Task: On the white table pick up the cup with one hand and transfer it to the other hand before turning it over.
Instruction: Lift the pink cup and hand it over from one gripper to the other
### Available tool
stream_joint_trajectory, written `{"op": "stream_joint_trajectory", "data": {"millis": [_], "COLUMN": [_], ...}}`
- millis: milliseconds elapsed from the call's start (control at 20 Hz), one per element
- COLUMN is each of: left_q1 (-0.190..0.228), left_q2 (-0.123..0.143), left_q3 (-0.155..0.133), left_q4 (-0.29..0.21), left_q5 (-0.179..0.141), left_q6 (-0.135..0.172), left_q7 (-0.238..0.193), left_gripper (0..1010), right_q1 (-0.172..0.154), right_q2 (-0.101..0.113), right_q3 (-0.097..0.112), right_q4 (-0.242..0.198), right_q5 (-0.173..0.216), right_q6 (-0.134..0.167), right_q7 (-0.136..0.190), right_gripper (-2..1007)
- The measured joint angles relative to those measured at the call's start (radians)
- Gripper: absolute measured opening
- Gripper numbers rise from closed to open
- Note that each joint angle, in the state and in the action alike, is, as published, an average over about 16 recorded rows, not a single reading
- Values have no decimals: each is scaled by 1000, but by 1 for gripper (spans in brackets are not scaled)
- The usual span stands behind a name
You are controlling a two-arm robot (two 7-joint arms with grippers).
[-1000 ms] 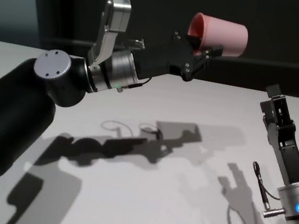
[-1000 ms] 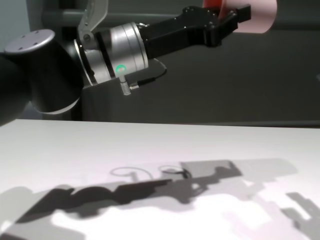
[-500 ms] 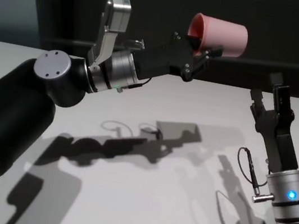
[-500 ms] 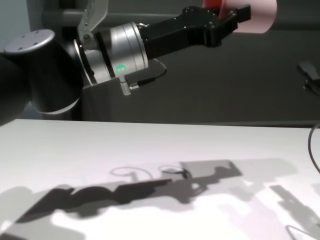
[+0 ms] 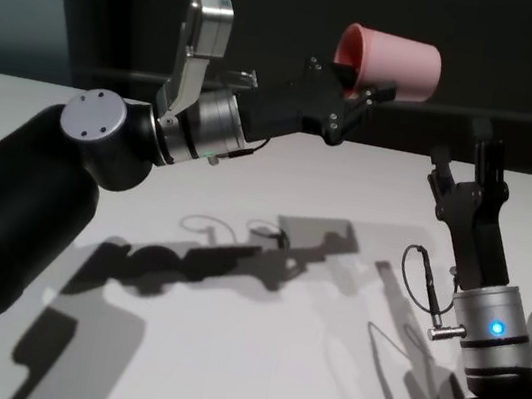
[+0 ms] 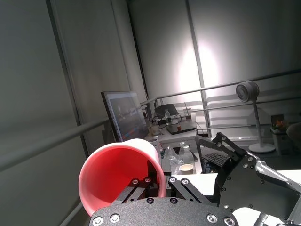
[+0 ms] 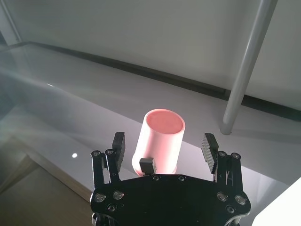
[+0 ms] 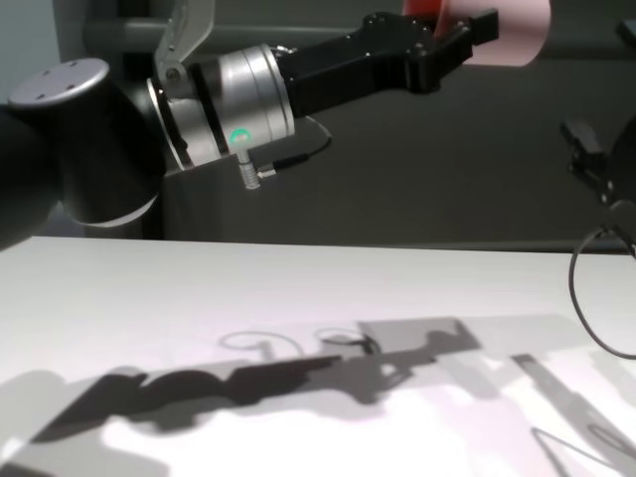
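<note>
White table (image 5: pixel 251 359), one cup (image 5: pixel 394 62), two grippers.

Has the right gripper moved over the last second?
Yes. In the head view the right gripper, fingers open, has shifted left toward the cup, which the left gripper holds unmoved above the white table.

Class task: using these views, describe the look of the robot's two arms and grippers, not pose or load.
Left gripper: black, pronged, on a silver cylinder with a green light, a white-grey wrist casing and a bulky black arm. Right gripper: black, pronged, on a silver cylinder with a blue light and a looped thin black cable.
</note>
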Motion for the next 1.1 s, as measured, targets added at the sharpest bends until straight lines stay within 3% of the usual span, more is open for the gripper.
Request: {"op": "stream_joint_trajectory", "data": {"millis": [350,1100], "left_q1": [0,0], "left_q2": [0,0], "left_q3": [0,0], "left_q4": [0,0], "left_q5": [0,0], "left_q6": [0,0], "left_q7": [0,0], "left_gripper": [56,56], "right_q1": [47,109], "right_q2": [-3,6], "right_q3": [-25,-57], "right_q4": [51,102], "right_q5": [9,41], "right_q6": [-14,-31], "right_q7": [16,61], "right_gripper": [1002,1002]}}
